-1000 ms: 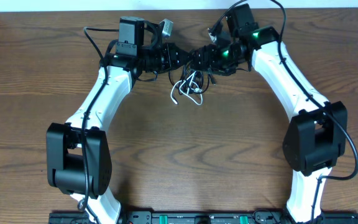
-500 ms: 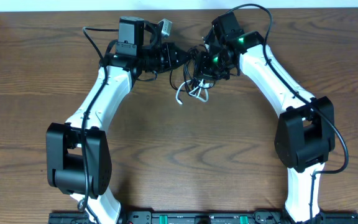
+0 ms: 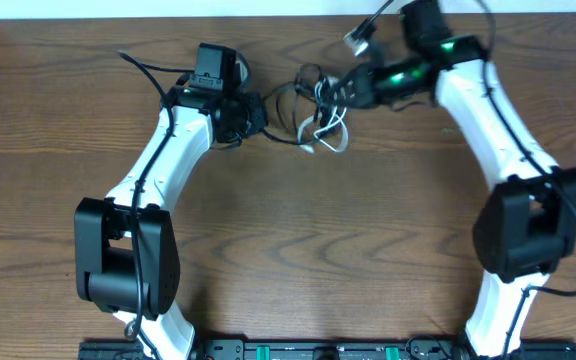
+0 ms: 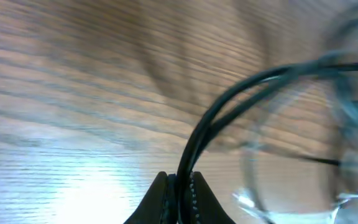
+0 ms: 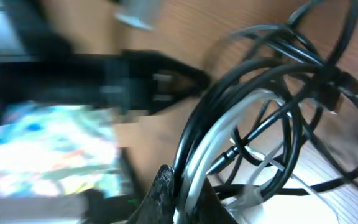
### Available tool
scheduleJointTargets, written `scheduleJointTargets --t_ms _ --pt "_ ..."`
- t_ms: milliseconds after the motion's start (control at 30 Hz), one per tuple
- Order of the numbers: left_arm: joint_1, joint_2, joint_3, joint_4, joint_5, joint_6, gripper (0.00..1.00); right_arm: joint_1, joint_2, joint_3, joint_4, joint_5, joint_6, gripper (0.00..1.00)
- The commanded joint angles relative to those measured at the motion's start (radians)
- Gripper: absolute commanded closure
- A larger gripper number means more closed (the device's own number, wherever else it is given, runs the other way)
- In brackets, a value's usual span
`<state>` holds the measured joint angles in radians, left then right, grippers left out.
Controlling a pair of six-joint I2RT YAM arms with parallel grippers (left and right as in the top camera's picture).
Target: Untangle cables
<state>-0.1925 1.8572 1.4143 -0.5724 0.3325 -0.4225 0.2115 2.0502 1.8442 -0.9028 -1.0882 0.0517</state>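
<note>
2 cables [image 5: 190, 146] gripped at right wrist, black cable [image 4: 196, 138] only at left

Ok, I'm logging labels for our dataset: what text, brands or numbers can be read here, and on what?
No text can be read anywhere.
The colourful patch in the right wrist view: too blurred to read.
The cables and table: no markings visible.

The overhead camera looked straight down from well above and took in the whole table [image 3: 288, 250]. Each wrist camera sat very close and low over the wood. The left faced along the black cable [image 4: 191, 149], the right into the cables [image 5: 194, 130]. All three views shared the cables.
</note>
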Motion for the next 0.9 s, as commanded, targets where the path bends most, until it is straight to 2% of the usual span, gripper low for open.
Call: scheduleJointTargets --t_ms 0,67,167,400,667,867 --pt "0.006 0.004 0.008 -0.007 -0.109 0.01 0.93 -0.048 -0.049 0.005 0.006 -0.388 -0.09 0.99" --pt "0.006 0.004 0.008 -0.008 -0.109 0.01 0.93 -0.064 -0.049 0.006 0.027 -0.475 -0.084 0.99" --pt "0.006 0.006 0.008 -0.014 -0.124 0.076 0.93 -0.09 -0.055 0.008 0.121 -0.475 0.046 0.99" --pt "0.006 0.019 -0.005 -0.091 -0.373 0.089 0.93 -0.146 -0.08 0.008 0.342 -0.475 0.264 0.99" --pt "0.007 0.019 -0.076 -0.088 -0.556 0.088 0.93 -0.239 -0.154 0.008 0.566 -0.475 0.457 0.99" --pt "0.026 0.019 -0.136 -0.06 -0.588 0.088 0.93 -0.352 -0.21 0.008 0.642 -0.459 0.528 0.99"
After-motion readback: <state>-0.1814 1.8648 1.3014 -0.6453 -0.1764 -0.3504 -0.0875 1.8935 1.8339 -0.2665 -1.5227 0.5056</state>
